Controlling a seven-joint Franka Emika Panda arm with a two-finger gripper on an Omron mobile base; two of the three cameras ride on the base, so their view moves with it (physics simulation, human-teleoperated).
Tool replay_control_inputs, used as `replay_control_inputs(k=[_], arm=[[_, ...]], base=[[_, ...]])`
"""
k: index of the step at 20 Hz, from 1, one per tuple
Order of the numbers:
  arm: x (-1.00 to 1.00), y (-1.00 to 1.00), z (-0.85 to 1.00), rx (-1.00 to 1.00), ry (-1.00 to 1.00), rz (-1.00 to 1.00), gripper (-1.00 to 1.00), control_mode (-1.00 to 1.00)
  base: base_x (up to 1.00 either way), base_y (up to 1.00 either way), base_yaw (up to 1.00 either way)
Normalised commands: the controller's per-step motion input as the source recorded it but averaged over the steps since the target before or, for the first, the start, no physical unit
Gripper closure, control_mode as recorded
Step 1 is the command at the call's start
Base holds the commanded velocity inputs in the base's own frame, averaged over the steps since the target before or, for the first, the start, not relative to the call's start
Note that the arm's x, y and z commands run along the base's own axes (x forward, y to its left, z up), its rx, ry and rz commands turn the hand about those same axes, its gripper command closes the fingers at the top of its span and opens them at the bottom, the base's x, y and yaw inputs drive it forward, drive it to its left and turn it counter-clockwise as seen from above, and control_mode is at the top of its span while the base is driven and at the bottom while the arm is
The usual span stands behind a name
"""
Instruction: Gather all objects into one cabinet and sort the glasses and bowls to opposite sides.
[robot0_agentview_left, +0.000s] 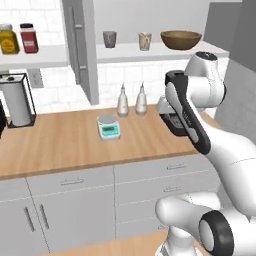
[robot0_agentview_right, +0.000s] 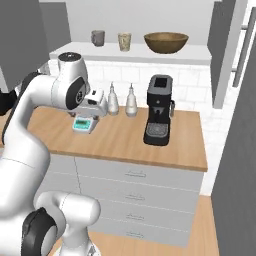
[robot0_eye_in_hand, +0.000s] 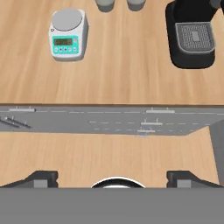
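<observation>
On the white shelf board (robot0_agentview_left: 150, 52) of the open grey cabinet stand a dark grey glass (robot0_agentview_left: 109, 39), a cream glass (robot0_agentview_left: 145, 41) and, to their right, a wide brown wooden bowl (robot0_agentview_left: 181, 39). The same row appears in the right base view: grey glass (robot0_agentview_right: 98, 37), cream glass (robot0_agentview_right: 124, 41), bowl (robot0_agentview_right: 166, 42). The cabinet door (robot0_agentview_left: 82, 45) with its bar handle is swung open. My gripper (robot0_eye_in_hand: 113, 177) hangs well below the shelf, above the counter's front edge, pointing down. It is open with nothing between its fingers (robot0_eye_in_hand: 41, 177).
A small teal scale (robot0_eye_in_hand: 67, 34), two grey bottles (robot0_agentview_left: 123, 101) and a black coffee machine (robot0_agentview_right: 159, 110) stand on the wooden counter (robot0_agentview_left: 60, 145). A paper towel holder (robot0_agentview_left: 17, 102) is at the left. Yellow (robot0_agentview_left: 8, 40) and red (robot0_agentview_left: 29, 38) jars sit on a left shelf.
</observation>
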Motion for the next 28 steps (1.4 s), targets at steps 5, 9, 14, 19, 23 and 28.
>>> replay_control_inputs(k=[5,9,14,19,23,28], arm=[[0.0,0.0,0.0,0.0,0.0,0.0,-1.0,1.0],[0.0,0.0,0.0,0.0,0.0,0.0,-1.0,1.0],[0.0,0.0,0.0,0.0,0.0,0.0,-1.0,1.0],[0.0,0.0,0.0,0.0,0.0,0.0,-1.0,1.0],[0.0,0.0,0.0,0.0,0.0,0.0,-1.0,1.0],[0.0,0.0,0.0,0.0,0.0,0.0,-1.0,1.0]], base=[[-0.74,0.73,-0.03],[-0.85,0.65,-0.01],[-0.66,0.79,0.0],[-0.35,1.0,0.0],[-0.28,1.0,0.0],[-0.3,1.0,0.0]])
